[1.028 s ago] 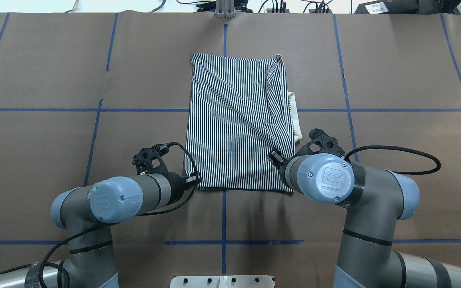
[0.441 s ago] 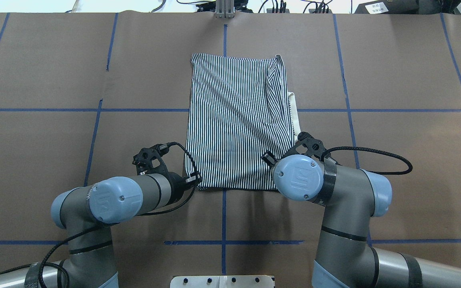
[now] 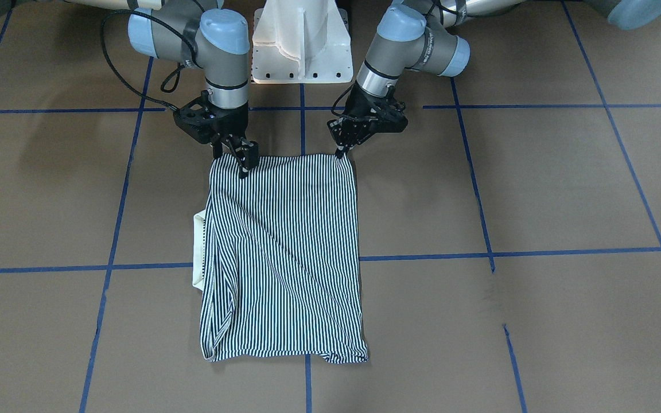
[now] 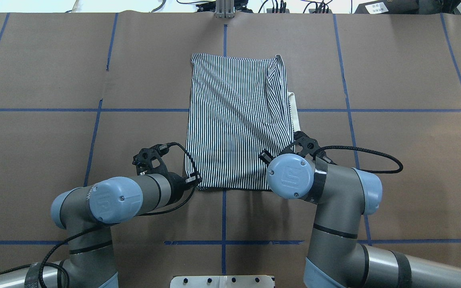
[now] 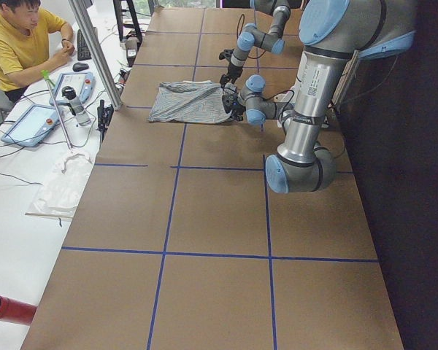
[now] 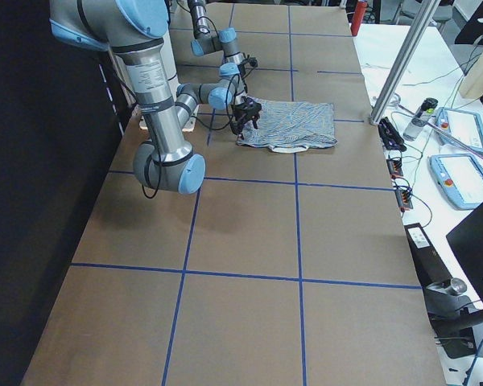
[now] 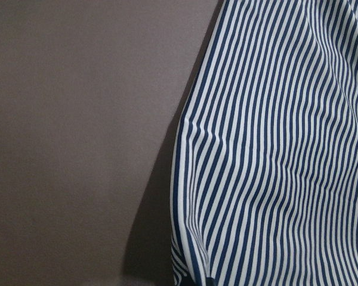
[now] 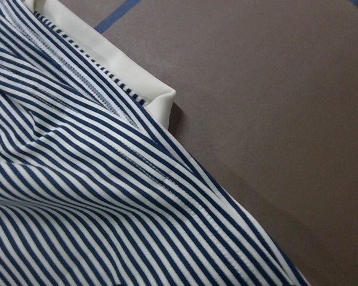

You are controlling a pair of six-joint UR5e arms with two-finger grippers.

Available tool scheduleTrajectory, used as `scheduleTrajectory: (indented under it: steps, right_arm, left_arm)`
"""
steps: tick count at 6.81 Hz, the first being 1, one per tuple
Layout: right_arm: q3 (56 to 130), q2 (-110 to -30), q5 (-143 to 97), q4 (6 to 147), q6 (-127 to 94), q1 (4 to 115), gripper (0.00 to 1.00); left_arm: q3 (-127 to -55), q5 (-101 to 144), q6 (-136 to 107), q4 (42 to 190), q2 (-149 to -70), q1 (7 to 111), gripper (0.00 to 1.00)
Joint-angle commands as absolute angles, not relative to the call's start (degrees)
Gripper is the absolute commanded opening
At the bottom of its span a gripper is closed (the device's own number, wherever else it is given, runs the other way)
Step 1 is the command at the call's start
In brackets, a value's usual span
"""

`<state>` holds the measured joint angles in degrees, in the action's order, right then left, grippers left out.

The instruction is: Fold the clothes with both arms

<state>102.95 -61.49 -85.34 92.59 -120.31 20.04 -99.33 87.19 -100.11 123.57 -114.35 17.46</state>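
Left gripper (image 3: 341,152) is at the near left corner of the shirt (image 4: 234,120). Its tips are drawn together on the cloth, which reads as pinching that corner. Right gripper (image 3: 244,162) sits on the near right corner, tips over the stripes. Its jaws are spread.

Shirt lies flat mid-table (image 4: 394,72), folded to a long rectangle running away from the robot. There's a diagonal crease across it, and the collar (image 4: 295,120) pokes out along the right edge.

Step looks like: take both near corners and fold onto the far edge.
- Make sure the right grip catches every layer before lifting.
- Raise both corners level and together.
- Keep the edge taut between them.
- Carry it forward low and lay it square on the far corners.
- Collar side is thicker, so it may slip or drag out.
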Motion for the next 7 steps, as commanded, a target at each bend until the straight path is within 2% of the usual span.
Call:
scheduleTrajectory:
  steps: [1, 4, 5, 6, 7]
  right_arm:
    - [100.64, -60.03, -85.25, 92.64, -120.85, 20.04, 0.89]
    - [99.05, -59.94, -85.25, 92.9, -120.85, 19.6, 0.88]
    - [99.05, -59.85, -85.34, 92.9, -120.94, 19.6, 0.81]
    - [99.05, -59.85, -85.34, 92.9, -121.11, 19.6, 0.47]
    - [99.14, -59.85, -85.34, 92.9, -121.11, 19.6, 0.0]
  left_arm:
    - [-99.32, 87.19, -100.11, 123.57, -114.35, 17.49, 0.0]
    - [-99.32, 87.19, -100.11, 123.57, -114.35, 17.49, 0.0]
    - [-99.32, 87.19, -100.11, 123.57, -114.26, 17.49, 0.0]
    - [-99.32, 87.19, -100.11, 123.57, -114.26, 17.49, 0.0]
    - [-99.32, 87.19, -100.11, 123.57, -114.26, 17.49, 0.0]
